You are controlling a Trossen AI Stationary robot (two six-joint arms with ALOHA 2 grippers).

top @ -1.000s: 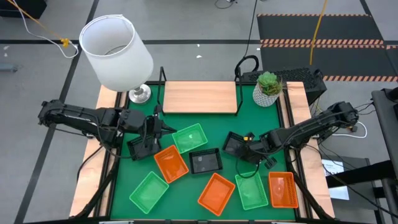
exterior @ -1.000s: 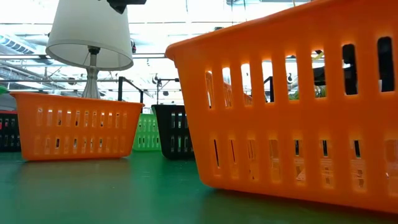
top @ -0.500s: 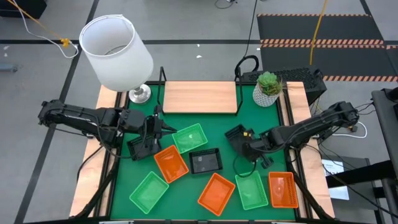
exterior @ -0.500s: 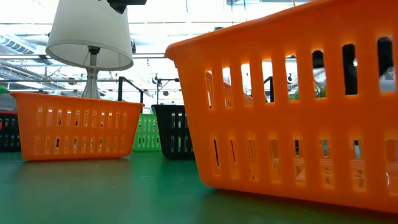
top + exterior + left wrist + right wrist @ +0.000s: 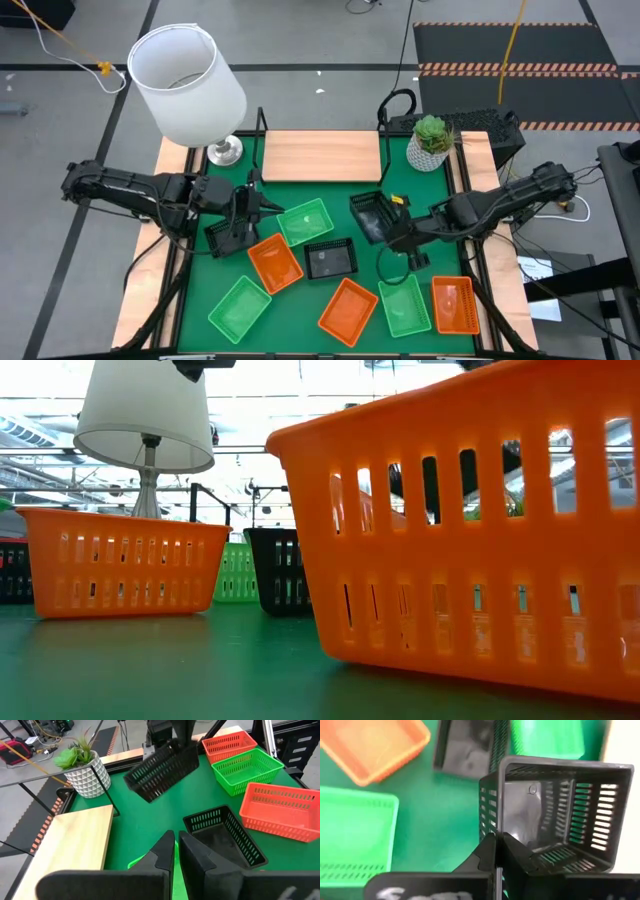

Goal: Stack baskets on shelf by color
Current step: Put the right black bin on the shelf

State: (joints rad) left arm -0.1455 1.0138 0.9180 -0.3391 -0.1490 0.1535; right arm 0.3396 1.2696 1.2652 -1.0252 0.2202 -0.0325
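Observation:
My right gripper (image 5: 393,228) is shut on a black basket (image 5: 370,215), held tipped above the green mat right of centre. My left gripper (image 5: 268,207) hovers shut at the left, over the left end of a green basket (image 5: 305,222), with nothing between its fingers. The other baskets rest flat on the mat: black (image 5: 330,258), orange (image 5: 275,262), green (image 5: 240,305), orange (image 5: 347,308), green (image 5: 404,305), orange (image 5: 455,303). A further black basket (image 5: 222,238) lies under the left arm. The shelf (image 5: 322,157), a light wood board, stands bare at the far middle. My right gripper pinches one side wall of the black basket at its rim (image 5: 489,827), one finger outside the wall and one inside the hollow. The fingers slant down from the table's right. The basket is lifted clear of the mat and tilted, its opening toward the wrist.
A white lamp (image 5: 185,85) stands at the far left corner and a potted plant (image 5: 432,142) at the far right, beside the shelf. A dark device (image 5: 470,122) lies behind the plant. Bare mat (image 5: 400,180) lies between the shelf and the baskets.
My right gripper has gone up and a little toward the far edge, rolling as it rose. The black basket, which lay flat on the mat, has come up with it, lifted clear and tipped. My left arm has kept still.

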